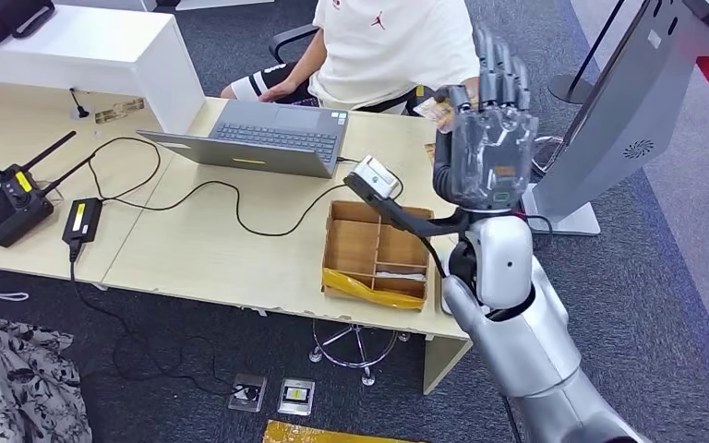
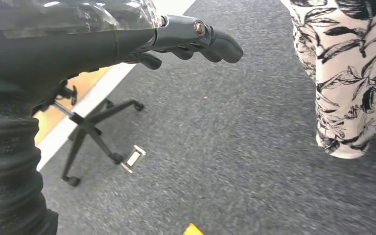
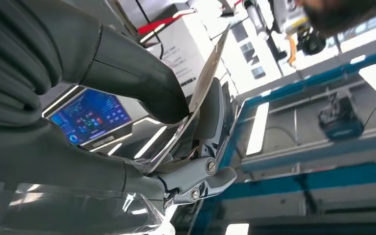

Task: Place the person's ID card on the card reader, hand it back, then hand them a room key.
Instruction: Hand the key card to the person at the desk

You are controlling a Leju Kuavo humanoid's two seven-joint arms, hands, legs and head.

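The right hand point(image 1: 486, 138) is raised toward the person point(image 1: 383, 46) and pinches a thin card point(image 3: 203, 93) between thumb and fingers. The card reader point(image 1: 374, 177) lies below the hand, on its near side. For a good handover, keep the pinch firm and the card's free edge reachable. The left hand point(image 2: 176, 41) holds nothing, its fingers loosely curled.

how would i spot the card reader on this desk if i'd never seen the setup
Start at the open grey laptop in the middle of the long wooden desk. Just past its right-hand corner, above the brown divided cardboard tray, is my wrist camera, not the card reader. The camera is a small white-topped block with a dark base and a cable, unlike the black antenna radio at the far left.
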